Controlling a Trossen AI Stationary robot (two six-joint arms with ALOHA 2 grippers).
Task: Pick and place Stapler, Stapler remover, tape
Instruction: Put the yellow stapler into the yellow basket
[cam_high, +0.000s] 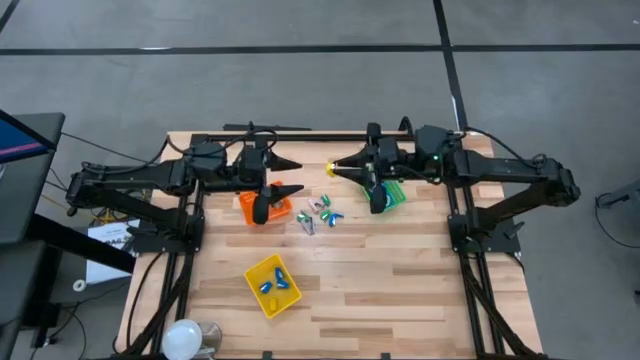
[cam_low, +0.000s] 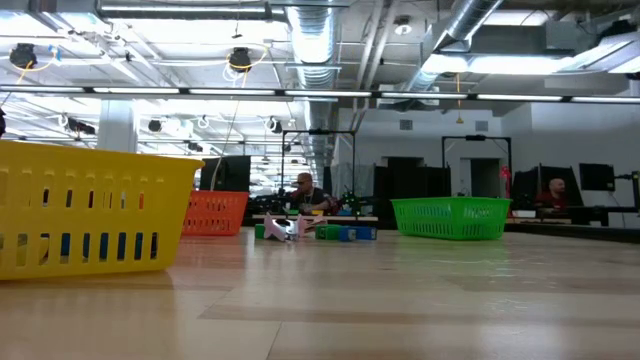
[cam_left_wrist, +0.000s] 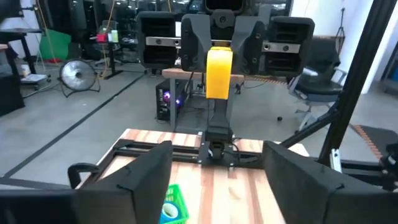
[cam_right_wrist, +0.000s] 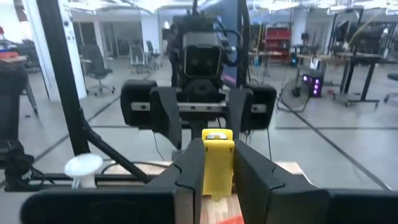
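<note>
My right gripper (cam_high: 338, 168) hangs above the table's far middle and is shut on a yellow stapler (cam_right_wrist: 217, 158). The stapler also shows in the left wrist view as a yellow block (cam_left_wrist: 219, 73). My left gripper (cam_high: 295, 175) faces it from the left, open and holding nothing, above the orange bin (cam_high: 262, 207). Blue staplers lie in the yellow bin (cam_high: 258, 268). A heap of small pink, green and blue pieces (cam_high: 318, 212) rests on the table between the orange bin and the green bin (cam_high: 392, 193). My right gripper pinches the yellow stapler's body (cam_right_wrist: 217, 163) between its two fingers (cam_right_wrist: 189, 171). The fingers lie about level and point toward the table's left. The stapler is lifted clear of the table, with one end (cam_high: 331, 169) sticking out past the fingertips.
In the low view the yellow bin (cam_low: 90, 210) stands near left, with the orange bin (cam_low: 215, 212) and green bin (cam_low: 452, 217) farther back. A white lamp (cam_high: 185, 338) sits at the near left corner. People sit in the room beyond the table.
</note>
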